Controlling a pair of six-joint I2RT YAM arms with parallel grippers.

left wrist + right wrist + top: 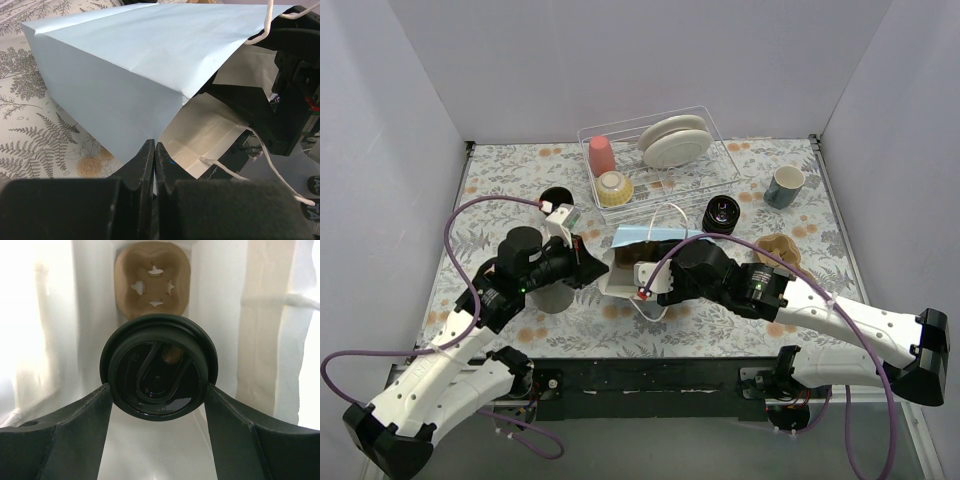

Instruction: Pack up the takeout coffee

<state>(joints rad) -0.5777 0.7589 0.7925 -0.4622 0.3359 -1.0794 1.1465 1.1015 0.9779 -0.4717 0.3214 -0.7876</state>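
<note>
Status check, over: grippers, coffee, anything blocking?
Left gripper pinching paper bag rim. Right gripper holding coffee cup inside bag. Cup carrier at bag's bottom, nothing between.

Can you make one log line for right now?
left hand: shut on paper bag | right hand: holding coffee cup inside bag | cup carrier: at bag's far end

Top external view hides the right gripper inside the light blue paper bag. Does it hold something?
Observer: Yes, the right gripper holds a small black lidded disposable cup between its fingers.
Operator: What lies deeper inside?
Observer: A brown cardboard cup carrier, at the far end of the bag.
Operator: And the other arm?
Observer: The left gripper is shut on the edge of the bag's mouth.
</note>
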